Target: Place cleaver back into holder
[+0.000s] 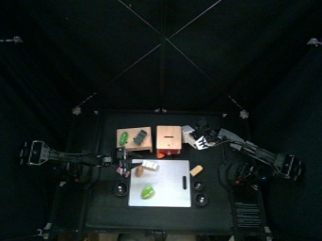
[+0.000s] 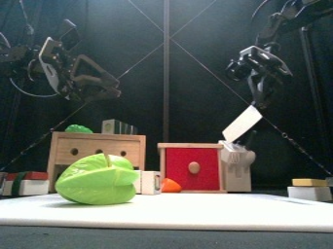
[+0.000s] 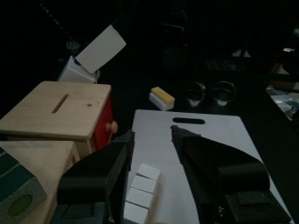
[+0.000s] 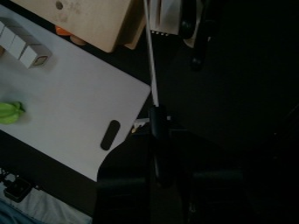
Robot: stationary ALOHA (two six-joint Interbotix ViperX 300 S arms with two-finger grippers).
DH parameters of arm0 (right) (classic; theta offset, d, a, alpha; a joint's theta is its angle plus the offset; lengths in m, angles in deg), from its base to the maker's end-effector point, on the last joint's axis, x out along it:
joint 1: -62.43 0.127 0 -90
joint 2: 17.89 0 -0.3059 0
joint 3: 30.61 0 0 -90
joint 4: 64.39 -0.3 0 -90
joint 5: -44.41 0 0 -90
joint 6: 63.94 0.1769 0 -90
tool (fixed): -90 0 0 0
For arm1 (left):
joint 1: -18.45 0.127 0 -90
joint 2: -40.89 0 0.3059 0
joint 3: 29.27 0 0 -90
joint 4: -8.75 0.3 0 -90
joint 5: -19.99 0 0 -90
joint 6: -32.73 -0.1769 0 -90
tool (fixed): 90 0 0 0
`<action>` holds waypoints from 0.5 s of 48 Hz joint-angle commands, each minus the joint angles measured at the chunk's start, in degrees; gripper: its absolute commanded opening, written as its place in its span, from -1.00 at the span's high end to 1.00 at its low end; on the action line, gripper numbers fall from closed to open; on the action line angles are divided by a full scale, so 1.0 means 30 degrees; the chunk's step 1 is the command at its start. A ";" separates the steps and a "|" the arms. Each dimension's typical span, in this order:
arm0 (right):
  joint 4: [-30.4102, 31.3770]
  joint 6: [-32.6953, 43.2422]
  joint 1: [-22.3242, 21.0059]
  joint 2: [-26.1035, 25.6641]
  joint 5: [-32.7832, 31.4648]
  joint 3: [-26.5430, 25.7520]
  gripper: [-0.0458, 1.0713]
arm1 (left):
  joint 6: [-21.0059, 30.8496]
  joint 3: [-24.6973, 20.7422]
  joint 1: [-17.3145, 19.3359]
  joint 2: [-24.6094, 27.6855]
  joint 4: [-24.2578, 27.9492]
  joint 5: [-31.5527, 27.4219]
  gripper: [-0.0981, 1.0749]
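The holder (image 1: pixel 169 139) is a pale grey block at the back of the table, right of the orange-brown wooden box that is red-fronted in the front view (image 2: pixel 193 167), with a slot in its top in the left wrist view (image 3: pixel 61 109). My right gripper (image 2: pixel 255 89) hangs above the block's right side, shut on the dark handle of the cleaver (image 2: pixel 242 124). The pale blade slants down, its lower end just over the holder. The right wrist view shows the blade edge-on (image 4: pixel 151 52). My left gripper (image 3: pixel 149 140) hovers open over the table's left side, holding nothing.
A white cutting board (image 1: pixel 168 181) lies at the front with a green toy (image 2: pixel 97 180) and white cubes (image 3: pixel 140 184) on it. A tan board with green shapes (image 1: pixel 135 138) stands left of the wooden box. A yellowish block (image 3: pixel 163 96) lies at the right.
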 commanded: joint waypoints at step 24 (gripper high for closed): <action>0.0498 -0.0059 -0.0146 0.1494 -0.2432 -0.2842 0.27 | -0.0029 -0.0088 0.0000 0.0059 -0.0059 0.0059 -0.51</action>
